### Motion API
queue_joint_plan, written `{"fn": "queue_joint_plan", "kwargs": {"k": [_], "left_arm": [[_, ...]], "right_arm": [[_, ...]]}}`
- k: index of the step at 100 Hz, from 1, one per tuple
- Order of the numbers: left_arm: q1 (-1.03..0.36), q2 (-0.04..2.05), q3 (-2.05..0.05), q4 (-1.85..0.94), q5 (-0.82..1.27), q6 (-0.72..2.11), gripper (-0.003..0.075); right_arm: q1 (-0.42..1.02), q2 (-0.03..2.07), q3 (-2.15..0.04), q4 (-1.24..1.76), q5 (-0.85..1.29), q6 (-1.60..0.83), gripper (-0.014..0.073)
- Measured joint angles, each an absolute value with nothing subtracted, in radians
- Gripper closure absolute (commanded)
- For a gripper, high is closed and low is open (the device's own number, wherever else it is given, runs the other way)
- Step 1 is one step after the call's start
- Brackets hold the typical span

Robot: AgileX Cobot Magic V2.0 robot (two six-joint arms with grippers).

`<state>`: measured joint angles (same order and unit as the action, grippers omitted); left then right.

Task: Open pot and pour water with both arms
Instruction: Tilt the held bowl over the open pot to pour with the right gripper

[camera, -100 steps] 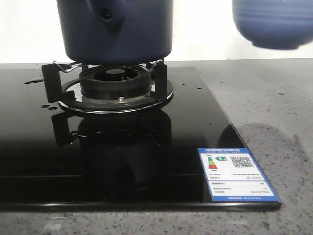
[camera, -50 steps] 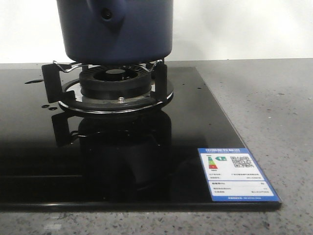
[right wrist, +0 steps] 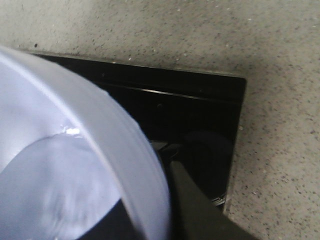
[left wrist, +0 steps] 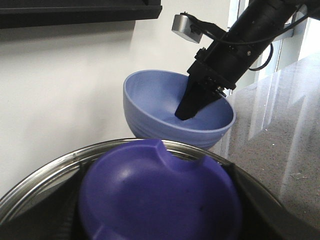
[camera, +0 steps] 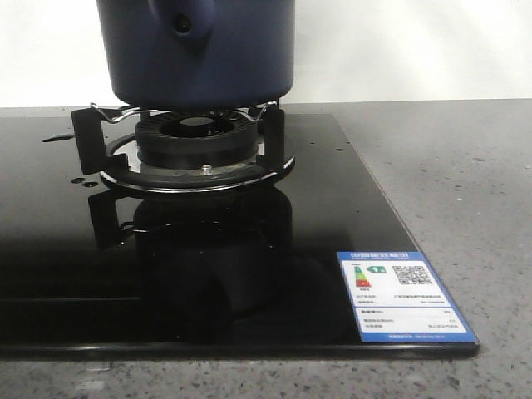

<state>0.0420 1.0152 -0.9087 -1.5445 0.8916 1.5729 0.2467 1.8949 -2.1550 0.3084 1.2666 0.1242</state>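
Observation:
The dark navy pot (camera: pixel 224 58) stands on the burner's supports, its handle lug (camera: pixel 181 23) facing me and its top cut off by the front view. In the left wrist view a glass lid with a steel rim (left wrist: pixel 45 172) and a purple knob (left wrist: pixel 160 195) fills the lower frame, raised in the air. My left gripper's fingers are hidden behind the knob. My right gripper (left wrist: pixel 189 111) is shut on the rim of a light periwinkle bowl (left wrist: pixel 165 102) held beyond the lid. In the right wrist view the bowl (right wrist: pixel 75 165) holds water, with one finger (right wrist: pixel 200 210) outside its wall.
A black glass stove top (camera: pixel 66 274) carries the burner (camera: pixel 195 137) with metal pot supports (camera: pixel 87 137). An energy label sticker (camera: pixel 403 295) sits at its front right corner. Grey speckled counter (camera: pixel 465 191) lies to the right, a white wall behind.
The periwinkle bowl, at the front view's top right two seconds ago, has left that view. The pot has not moved.

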Motion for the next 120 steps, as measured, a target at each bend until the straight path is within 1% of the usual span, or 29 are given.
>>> {"fn": "queue_joint_plan", "kwargs": {"k": [35,62,75,95,120], "left_arm": [[0.042,1.015,-0.909,-1.545,0.862,1.547,0.0489],[0.042,0.999,-0.909,-1.545,0.824,1.543,0.0489],[0.042,0.992,-0.909,-1.545,0.819,1.537,0.0489],[0.042,0.992,-0.909,-1.544,0.805,1.535,0.0489],[0.042,0.992,-0.909,-1.528,0.793,1.529,0.0489]], "right_arm": [[0.290,1.895,-2.157,0.272,1.098,0.110,0.0642],[0.374,1.899,-2.157,0.177,0.937,0.085,0.0642],[0.404,1.916,-2.157,0.142,0.917,0.083,0.0642],[0.412,1.968,-2.157,0.096,0.905,0.083,0.0642],[0.446,1.967,-2.159,-0.022,0.857,0.083,0.0642]]}}
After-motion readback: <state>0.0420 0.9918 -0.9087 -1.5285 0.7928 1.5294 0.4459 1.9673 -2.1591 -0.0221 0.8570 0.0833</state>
